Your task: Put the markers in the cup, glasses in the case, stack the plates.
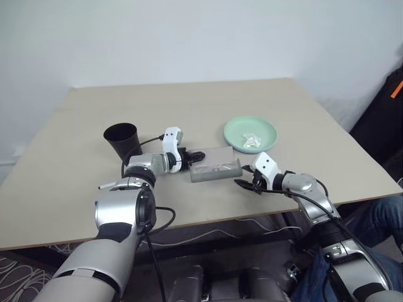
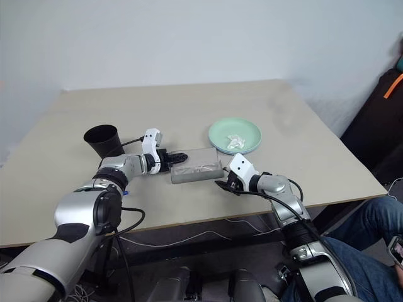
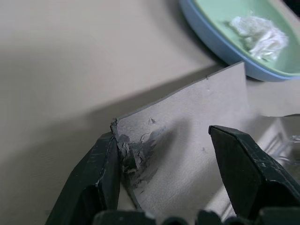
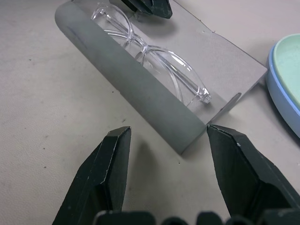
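1. Fingers of the right gripper (image 4: 164, 173) stand spread and empty, just short of the case's (image 4: 140, 93) near end corner; nothing between them but bare bench (image 1: 75, 157).
2. Left gripper (image 3: 164, 173) fingers are also apart, straddling the raised lid edge at the case's other end, not pinching it as far as I can tell.
3. Case lies open on the bench with its long axis across the robot's front. Glasses (image 4: 150, 61) lie inside, lengthwise along the case.
4. Risk: lid pushed from one end could slide or spin the case, since nothing pins it; a finger dipping inside could catch the glasses frame.
5. Cup (image 1: 121, 139) stands upright beyond the case's left end.
6. Green plate (image 1: 250, 134) sits on the blue plate (image 3: 220, 47) beyond the case's right end, with a white scrap (image 1: 253, 139) on top.
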`<state>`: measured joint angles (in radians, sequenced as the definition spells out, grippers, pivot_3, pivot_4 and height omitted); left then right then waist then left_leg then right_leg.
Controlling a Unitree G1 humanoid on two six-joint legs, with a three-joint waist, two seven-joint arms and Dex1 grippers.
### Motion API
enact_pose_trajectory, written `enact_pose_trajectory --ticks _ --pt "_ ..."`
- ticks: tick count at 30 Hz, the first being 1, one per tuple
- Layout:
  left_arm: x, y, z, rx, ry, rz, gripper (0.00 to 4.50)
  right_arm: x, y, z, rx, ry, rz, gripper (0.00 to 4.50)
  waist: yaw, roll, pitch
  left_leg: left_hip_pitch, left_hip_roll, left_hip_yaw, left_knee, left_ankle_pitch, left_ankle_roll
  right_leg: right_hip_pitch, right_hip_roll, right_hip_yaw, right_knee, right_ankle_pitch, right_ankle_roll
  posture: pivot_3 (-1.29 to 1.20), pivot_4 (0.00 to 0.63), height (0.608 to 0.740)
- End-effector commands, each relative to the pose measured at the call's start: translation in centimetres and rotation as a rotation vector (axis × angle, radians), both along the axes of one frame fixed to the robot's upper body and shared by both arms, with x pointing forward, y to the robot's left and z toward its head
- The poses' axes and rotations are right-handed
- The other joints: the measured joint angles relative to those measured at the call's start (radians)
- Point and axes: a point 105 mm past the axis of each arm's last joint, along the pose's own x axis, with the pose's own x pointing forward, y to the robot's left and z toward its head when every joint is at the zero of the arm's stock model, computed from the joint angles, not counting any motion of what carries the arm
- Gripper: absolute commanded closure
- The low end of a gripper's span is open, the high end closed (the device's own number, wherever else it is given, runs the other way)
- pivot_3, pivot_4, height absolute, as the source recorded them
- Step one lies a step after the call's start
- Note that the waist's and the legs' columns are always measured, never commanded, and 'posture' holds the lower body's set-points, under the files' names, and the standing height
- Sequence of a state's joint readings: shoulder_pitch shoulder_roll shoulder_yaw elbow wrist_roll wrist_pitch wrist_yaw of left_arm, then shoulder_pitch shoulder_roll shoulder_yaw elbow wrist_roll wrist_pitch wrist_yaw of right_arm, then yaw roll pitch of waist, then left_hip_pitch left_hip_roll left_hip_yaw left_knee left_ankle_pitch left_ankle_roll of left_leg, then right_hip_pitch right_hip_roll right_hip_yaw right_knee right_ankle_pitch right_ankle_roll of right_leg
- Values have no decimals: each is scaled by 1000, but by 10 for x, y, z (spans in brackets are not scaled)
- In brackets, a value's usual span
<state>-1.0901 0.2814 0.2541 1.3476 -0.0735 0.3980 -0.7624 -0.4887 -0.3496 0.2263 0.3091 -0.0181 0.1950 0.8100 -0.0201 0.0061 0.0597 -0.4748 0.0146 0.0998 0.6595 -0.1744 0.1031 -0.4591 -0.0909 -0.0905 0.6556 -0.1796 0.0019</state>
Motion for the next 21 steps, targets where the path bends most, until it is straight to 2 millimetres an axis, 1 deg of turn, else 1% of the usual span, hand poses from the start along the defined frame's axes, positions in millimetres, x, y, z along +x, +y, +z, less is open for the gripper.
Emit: enact_pose_trajectory --ticks 1,6,10,15,18,21 --pt "5 -2 24 -38 -107 -61 1424 6 2 18 20 -55 6 1683 0 0 0 0 0 0 0 0 0 0 0 0 0 0 0 0 0 721" --pt "3 7 33 -70 -145 -91 1424 8 3 19 20 -57 8 1683 0 0 0 0 0 0 0 0 0 0 -2 -3 0 0 0 0 0 721" --pt "0 14 43 -142 -167 -120 1424 9 2 18 17 -57 5 1683 -2 0 0 0 0 0 0 0 0 0 -3 -4 0 0 0 0 0 721" --pt "-10 11 46 -196 -141 -212 1424 9 2 18 14 -54 7 1683 -1 0 0 0 0 1 0 0 0 0 -3 -4 -1 0 0 0 0 721" --pt "-16 8 43 -185 -142 -273 1424 10 3 17 12 -53 10 1683 -1 0 0 0 0 1 0 0 0 0 -5 -6 -1 0 0 0 0 721" --pt "-7 14 45 -190 -155 -166 1424 10 3 17 12 -53 13 1683 -1 0 0 0 -1 2 0 0 0 0 -8 -9 -1 0 0 0 0 721"
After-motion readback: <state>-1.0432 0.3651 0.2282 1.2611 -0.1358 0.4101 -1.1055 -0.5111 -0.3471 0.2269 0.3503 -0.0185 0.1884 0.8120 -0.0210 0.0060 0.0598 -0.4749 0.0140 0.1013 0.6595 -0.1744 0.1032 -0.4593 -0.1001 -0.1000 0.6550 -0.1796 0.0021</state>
